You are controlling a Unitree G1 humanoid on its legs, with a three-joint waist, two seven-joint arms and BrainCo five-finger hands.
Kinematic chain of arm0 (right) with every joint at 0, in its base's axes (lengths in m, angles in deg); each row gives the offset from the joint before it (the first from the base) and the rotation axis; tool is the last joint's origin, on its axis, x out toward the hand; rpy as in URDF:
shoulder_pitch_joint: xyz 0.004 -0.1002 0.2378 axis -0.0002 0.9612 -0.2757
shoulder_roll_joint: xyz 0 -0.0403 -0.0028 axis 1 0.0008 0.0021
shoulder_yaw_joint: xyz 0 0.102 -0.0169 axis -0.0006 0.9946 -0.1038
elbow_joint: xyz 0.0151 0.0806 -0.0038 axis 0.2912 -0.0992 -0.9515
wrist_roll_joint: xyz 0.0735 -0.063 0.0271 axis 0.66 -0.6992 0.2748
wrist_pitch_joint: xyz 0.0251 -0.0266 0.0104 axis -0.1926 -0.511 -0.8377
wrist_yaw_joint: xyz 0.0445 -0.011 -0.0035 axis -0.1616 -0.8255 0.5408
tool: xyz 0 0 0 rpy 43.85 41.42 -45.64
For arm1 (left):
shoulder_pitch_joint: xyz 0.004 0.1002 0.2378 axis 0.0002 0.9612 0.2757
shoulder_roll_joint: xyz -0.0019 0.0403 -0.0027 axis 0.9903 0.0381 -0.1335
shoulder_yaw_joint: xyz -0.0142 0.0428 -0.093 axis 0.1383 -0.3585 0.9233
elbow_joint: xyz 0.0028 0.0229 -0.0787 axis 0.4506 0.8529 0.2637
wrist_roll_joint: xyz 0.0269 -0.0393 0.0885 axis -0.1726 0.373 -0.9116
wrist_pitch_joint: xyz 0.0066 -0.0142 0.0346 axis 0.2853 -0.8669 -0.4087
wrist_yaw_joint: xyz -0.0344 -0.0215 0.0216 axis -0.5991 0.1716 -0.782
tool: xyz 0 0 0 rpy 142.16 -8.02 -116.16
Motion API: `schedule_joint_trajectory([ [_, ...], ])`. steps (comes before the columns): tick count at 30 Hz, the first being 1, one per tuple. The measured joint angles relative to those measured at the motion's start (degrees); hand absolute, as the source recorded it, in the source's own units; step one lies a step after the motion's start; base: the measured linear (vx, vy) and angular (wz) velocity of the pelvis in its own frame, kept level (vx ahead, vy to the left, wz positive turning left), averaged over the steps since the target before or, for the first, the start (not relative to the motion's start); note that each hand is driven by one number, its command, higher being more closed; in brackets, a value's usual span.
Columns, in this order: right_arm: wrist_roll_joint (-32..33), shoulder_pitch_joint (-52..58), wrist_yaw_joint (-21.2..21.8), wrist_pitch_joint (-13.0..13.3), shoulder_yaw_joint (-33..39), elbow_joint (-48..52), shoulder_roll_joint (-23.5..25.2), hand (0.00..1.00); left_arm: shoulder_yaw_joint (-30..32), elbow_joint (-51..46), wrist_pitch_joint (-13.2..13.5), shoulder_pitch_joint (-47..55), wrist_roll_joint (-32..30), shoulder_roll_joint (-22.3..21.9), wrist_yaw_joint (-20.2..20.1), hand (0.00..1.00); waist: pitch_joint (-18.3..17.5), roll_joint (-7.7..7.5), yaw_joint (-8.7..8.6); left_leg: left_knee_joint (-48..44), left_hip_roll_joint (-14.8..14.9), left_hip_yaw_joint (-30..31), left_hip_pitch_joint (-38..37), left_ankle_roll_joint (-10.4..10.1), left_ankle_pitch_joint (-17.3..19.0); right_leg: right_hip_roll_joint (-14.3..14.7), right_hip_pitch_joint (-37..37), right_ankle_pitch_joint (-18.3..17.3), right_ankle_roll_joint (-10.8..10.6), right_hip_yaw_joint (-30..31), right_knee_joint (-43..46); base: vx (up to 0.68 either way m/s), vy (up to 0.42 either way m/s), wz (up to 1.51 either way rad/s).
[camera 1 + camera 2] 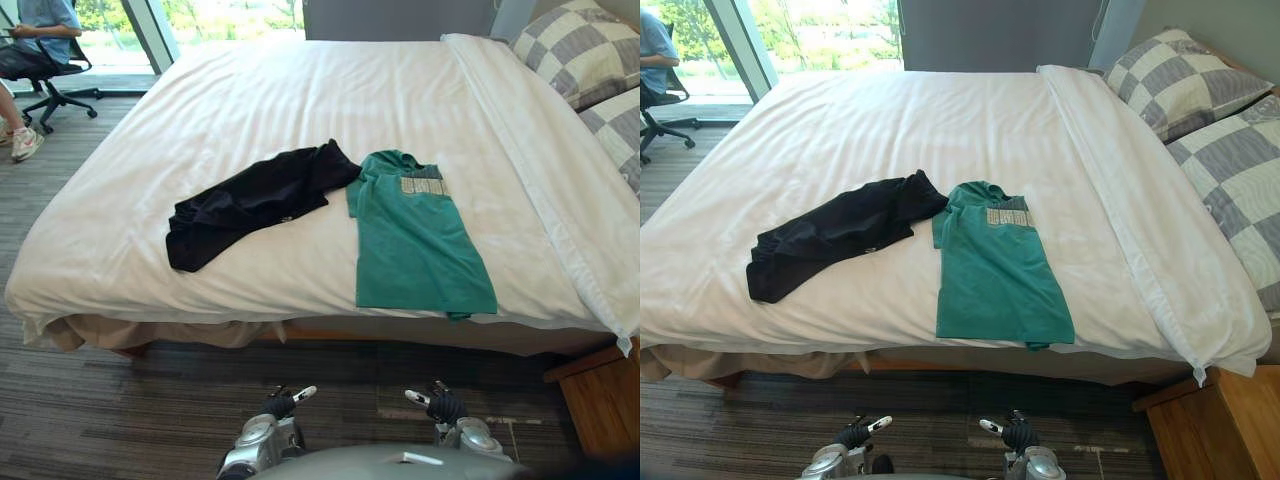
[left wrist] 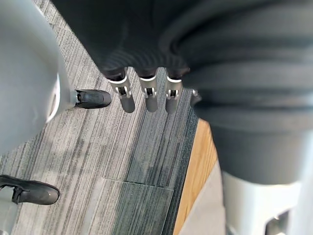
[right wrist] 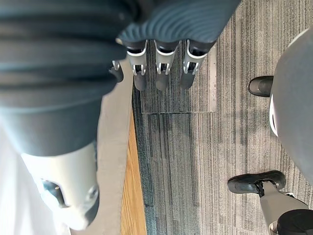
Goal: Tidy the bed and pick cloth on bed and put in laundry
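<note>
Silver fingers of left hand point(image 2: 151, 95) & right hand point(image 3: 161, 73) slant downward, empty, low over carpet point(image 2: 122, 161); we judge arms parked at sides since no reach begun; wrist views give us finger detail, eye views give layout: black garment point(image 1: 255, 200) touching green T-shirt point(image 1: 415, 235), both lying nr front edge of bed point(image 1: 300, 90), prob. w/in reach; pillows point(image 1: 1185, 80) at robot's right; person point(image 1: 40, 30) seated far left.

A: Where's the light from?
B: Daylight through the window point(image 1: 820, 35) at eleven o'clock; the glass is washed out with glare.
A: Shadows?
B: Soft ones only: the white bed point(image 1: 890, 120) is evenly bright, the carpet point(image 1: 940, 410) under its near edge at six o'clock darker.
</note>
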State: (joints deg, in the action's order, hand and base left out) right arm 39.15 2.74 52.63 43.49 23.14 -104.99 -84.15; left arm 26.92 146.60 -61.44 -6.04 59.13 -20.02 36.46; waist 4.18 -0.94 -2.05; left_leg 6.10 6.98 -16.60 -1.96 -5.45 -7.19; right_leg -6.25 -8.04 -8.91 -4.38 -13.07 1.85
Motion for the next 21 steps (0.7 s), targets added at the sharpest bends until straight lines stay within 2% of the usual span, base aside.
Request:
schedule_joint_trajectory([
  [6,1.8,0.1,0.0,0.0,-1.2,0.1,-0.1,0.0,0.1,0.0,0.0,-0.1,1.5,0.0,0.1,0.0,-0.1,-0.17,-0.1,0.0,0.1,-2.3,-1.0,-0.1,0.0,-0.1,-0.1,0.0,0.0,1.6,0.6,0.0,0.003,-0.14],
  [9,5.8,0.1,-0.9,-0.5,-2.6,0.2,-0.1,0.0,2.0,1.0,-0.5,-0.4,8.2,0.0,0.5,0.0,-0.1,-0.35,-0.26,0.1,0.2,-3.7,-2.1,-0.1,0.0,-0.1,-0.9,0.0,0.0,2.1,0.7,-0.02,-0.001,-0.09],
  [12,14.0,0.6,-4.5,-0.7,-1.9,0.3,-0.4,0.0,5.9,1.0,-1.4,-0.7,16.7,0.1,3.2,0.0,-0.1,-0.46,-0.2,0.1,0.7,-5.3,-2.7,-0.6,1.0,-0.4,-1.2,0.0,0.1,2.2,1.1,-0.06,-0.002,-0.07],
  [15,24.8,3.5,-9.1,0.4,6.4,0.9,-0.1,0.0,14.9,0.9,-1.3,-0.4,23.8,0.4,6.8,0.0,-0.4,-1.31,-0.12,0.1,1.0,-9.4,-3.1,-0.2,1.6,-1.3,-2.4,-0.2,-0.1,0.0,1.0,-0.02,0.013,0.29],
  [17,26.6,5.4,-10.9,2.3,12.4,1.0,-0.4,0.0,19.3,0.9,-1.2,-0.1,25.0,1.5,8.1,0.0,-0.2,-1.75,0.02,0.1,0.7,-11.1,-2.9,-0.2,1.6,-2.3,-3.0,-0.4,-0.5,-1.9,0.9,0.02,0.049,0.54],
  [18,26.5,6.5,-11.7,3.7,15.7,1.9,-0.9,0.0,22.8,0.7,-1.2,0.1,25.2,3.5,9.1,0.0,0.1,-2.37,0.1,0.1,0.3,-11.3,-3.0,0.0,1.4,-3.0,-3.4,-0.6,-0.9,-3.0,0.9,0.02,0.058,0.48],
  [20,26.5,7.0,-12.4,5.1,18.3,3.9,-1.1,0.0,25.6,-0.9,-1.2,0.7,25.5,6.0,10.0,0.0,0.2,-3.02,0.26,0.1,-0.2,-11.4,-3.0,0.3,1.3,-3.6,-3.5,-0.7,-1.1,-3.6,0.8,0.03,0.052,0.22],
  [21,26.4,7.6,-12.9,6.7,21.0,8.3,-1.8,0.0,29.7,-5.0,-1.4,1.2,25.7,10.1,10.1,0.0,0.4,-3.6,0.97,0.1,-0.9,-11.5,-2.9,0.8,1.6,-4.3,-3.5,-0.8,-1.1,-3.9,0.6,0.06,0.065,0.05],
])
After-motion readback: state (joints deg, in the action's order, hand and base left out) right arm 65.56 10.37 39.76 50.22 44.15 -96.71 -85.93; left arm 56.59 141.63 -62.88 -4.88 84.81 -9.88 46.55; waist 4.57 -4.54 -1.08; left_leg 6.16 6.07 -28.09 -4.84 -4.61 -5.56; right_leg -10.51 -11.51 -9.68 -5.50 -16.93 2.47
